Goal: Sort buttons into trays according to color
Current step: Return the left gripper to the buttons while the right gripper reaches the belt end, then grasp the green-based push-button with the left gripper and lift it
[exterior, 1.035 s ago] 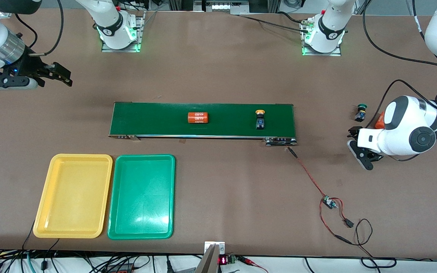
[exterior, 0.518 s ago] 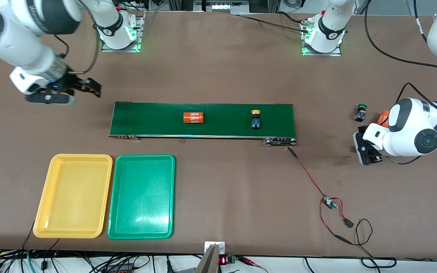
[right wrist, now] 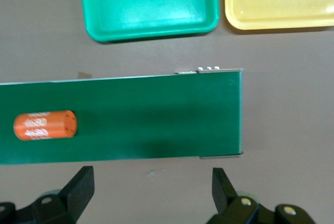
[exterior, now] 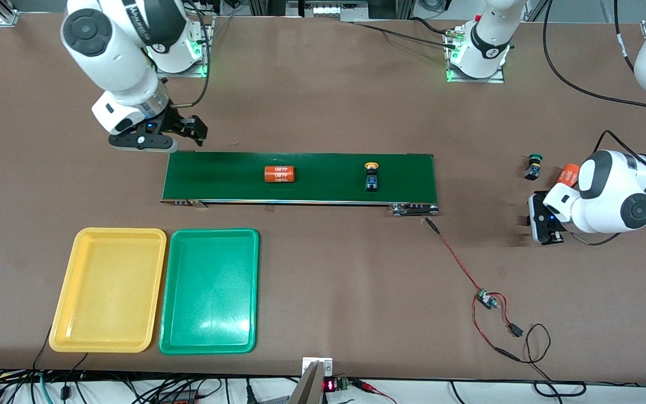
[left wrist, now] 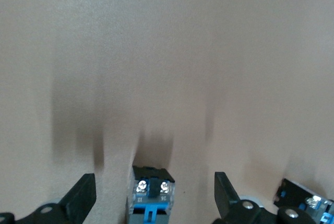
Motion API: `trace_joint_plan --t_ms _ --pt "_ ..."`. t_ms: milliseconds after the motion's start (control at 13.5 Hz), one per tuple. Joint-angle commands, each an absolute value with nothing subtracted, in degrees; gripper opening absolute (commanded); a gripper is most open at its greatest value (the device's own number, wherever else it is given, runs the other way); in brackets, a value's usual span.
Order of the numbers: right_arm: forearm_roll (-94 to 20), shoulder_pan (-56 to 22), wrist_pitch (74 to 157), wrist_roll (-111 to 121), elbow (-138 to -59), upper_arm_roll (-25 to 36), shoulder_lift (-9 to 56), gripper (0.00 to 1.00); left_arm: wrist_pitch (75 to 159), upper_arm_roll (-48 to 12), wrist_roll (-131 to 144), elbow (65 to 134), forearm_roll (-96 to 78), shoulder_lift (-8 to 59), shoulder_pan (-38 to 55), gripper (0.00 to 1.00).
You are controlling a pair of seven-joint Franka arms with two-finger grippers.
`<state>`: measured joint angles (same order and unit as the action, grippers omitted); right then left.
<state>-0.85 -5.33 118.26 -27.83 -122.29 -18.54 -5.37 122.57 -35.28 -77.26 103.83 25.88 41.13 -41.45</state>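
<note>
A yellow-capped button (exterior: 372,177) lies on the dark green belt (exterior: 323,191). A green-capped button (exterior: 534,165) stands on the table at the left arm's end. My left gripper (exterior: 541,221) points down close by, open, with a dark button body (left wrist: 151,195) between its fingers, untouched; its cap is hidden. My left gripper (left wrist: 154,177) also sees another button body (left wrist: 305,205) beside it. My right gripper (exterior: 191,130) hovers open and empty by the belt's end at the right arm's side. The yellow tray (exterior: 107,289) and green tray (exterior: 209,292) hold nothing.
An orange cylinder (exterior: 278,174) rides on the belt, also in the right wrist view (right wrist: 45,125). A second orange cylinder (exterior: 568,175) lies by the left arm's wrist. A red wire with a small board (exterior: 488,300) trails from the belt's end toward the front camera.
The right arm swung in from the table's end to the belt's end. The left gripper tipped down over the table. The cylinder and yellow-capped button drifted along the belt toward the right arm's end.
</note>
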Motion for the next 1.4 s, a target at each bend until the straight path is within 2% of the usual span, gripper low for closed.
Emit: trace_joint_plan --t_ms 0,370,444,518,592,665,739,1035,1331 --pt "1.3 -6.0 121.2 -34.8 -120.9 -21.8 -2.6 1.00 123.6 -34.7 -79.8 102.8 27.2 42.5 -42.4 1.00" --pt "3.9 -8.7 123.0 -38.7 -118.0 -23.3 2.2 1.00 124.7 -34.7 -81.1 103.0 27.2 43.8 -43.6 1.00" --pt "4.0 -9.0 122.9 -38.7 -117.6 -23.3 2.9 1.00 125.5 -34.7 -83.0 103.1 27.2 43.9 -44.0 0.87" --pt "4.0 -9.1 123.0 -38.8 -117.5 -23.3 3.4 1.00 125.9 -34.8 -88.0 103.1 27.2 43.9 -44.0 0.63" --pt "4.1 -9.1 123.1 -38.7 -117.3 -23.3 3.9 1.00 126.6 -34.9 -91.4 103.0 26.1 43.9 -44.1 0.23" --pt "4.1 -9.0 123.1 -38.7 -117.2 -23.3 4.5 1.00 126.9 -35.0 -91.2 103.0 26.1 43.7 -44.4 0.08" --pt "4.2 -9.1 123.2 -38.8 -116.8 -23.3 4.7 1.00 127.0 -35.1 -91.1 103.0 26.0 43.7 -44.4 0.01" --pt "8.3 -10.0 122.7 -41.3 -114.6 -23.3 7.4 1.00 125.0 -35.9 -78.4 103.1 26.1 42.8 -44.1 0.00" --pt "8.6 -9.8 122.4 -41.1 -113.5 -23.3 7.9 1.00 116.4 -39.0 -63.4 103.2 25.9 39.7 -44.9 0.00"
